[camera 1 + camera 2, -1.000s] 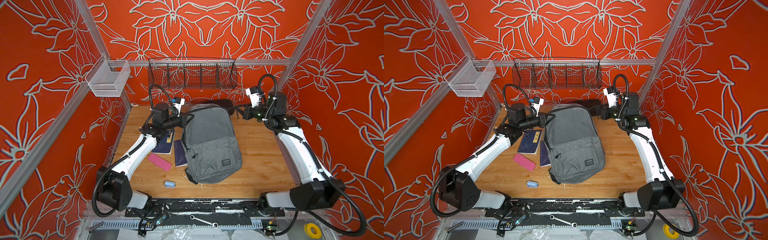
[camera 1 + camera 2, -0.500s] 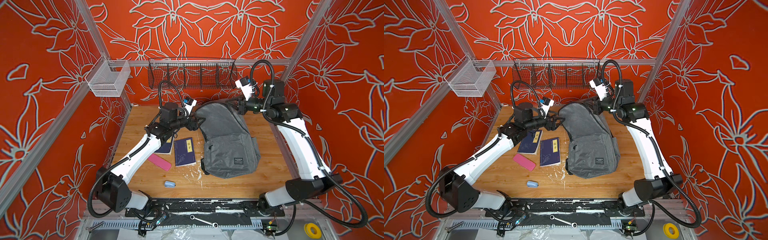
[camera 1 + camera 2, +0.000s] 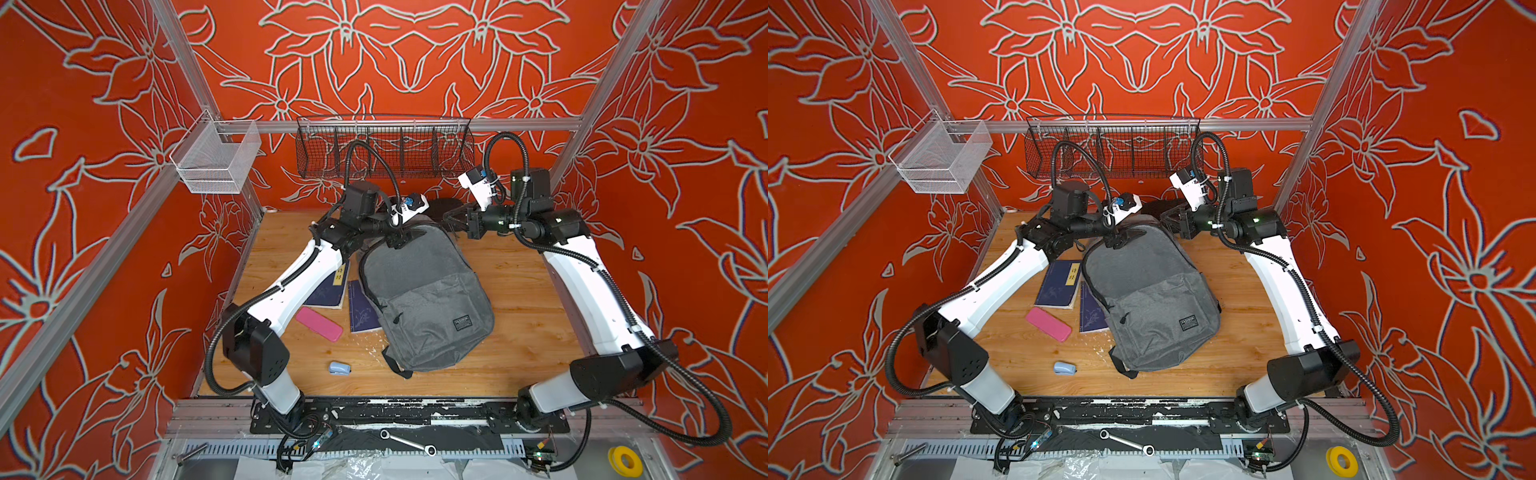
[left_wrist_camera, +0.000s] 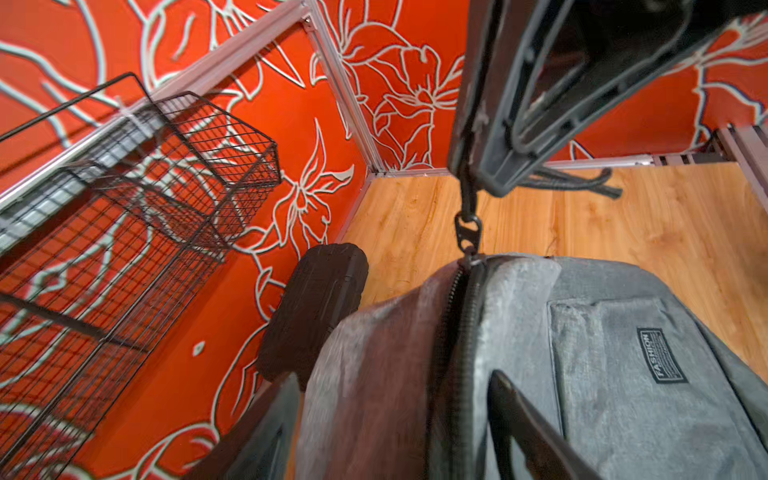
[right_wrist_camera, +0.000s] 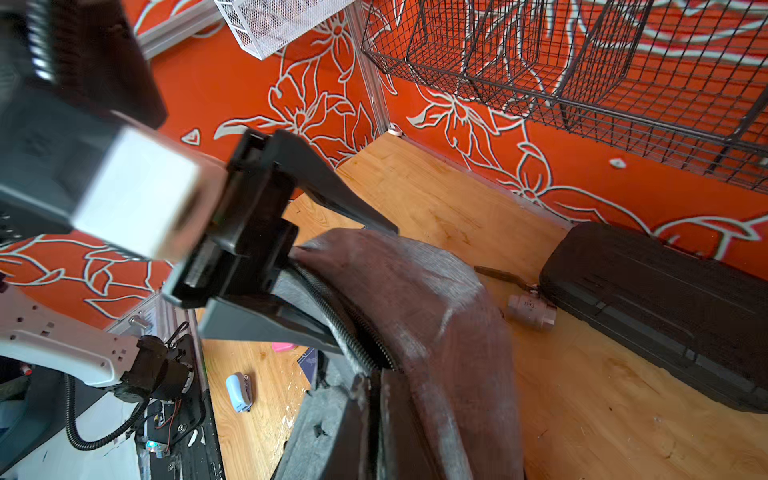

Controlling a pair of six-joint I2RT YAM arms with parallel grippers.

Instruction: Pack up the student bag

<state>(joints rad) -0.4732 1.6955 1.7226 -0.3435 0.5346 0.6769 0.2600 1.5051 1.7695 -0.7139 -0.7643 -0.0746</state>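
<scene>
Dropped back toward 9 o'clock, the student bag (image 3: 424, 299) lies on the worktop (image 3: 519, 291) (overlapping a notebook (image 3: 363, 311)), left tool (image 3: 399, 240) released at its zipper (image 4: 457, 332), right tool (image 3: 449, 217) clenched.

A large grey heathered fabric backpack, the student bag (image 3: 424, 291), lay flat on the wooden counter (image 3: 523, 299) near its middle, front face up. Its top pointed toward the counter's far edge and its bottom toward the near edge, with the body slightly slanted. A small dark logo patch (image 3: 462, 323) sat on the front pocket. A black zipper (image 4: 457, 332) ran over the top. A black strap (image 3: 395, 365) poked out at a bottom corner.
</scene>
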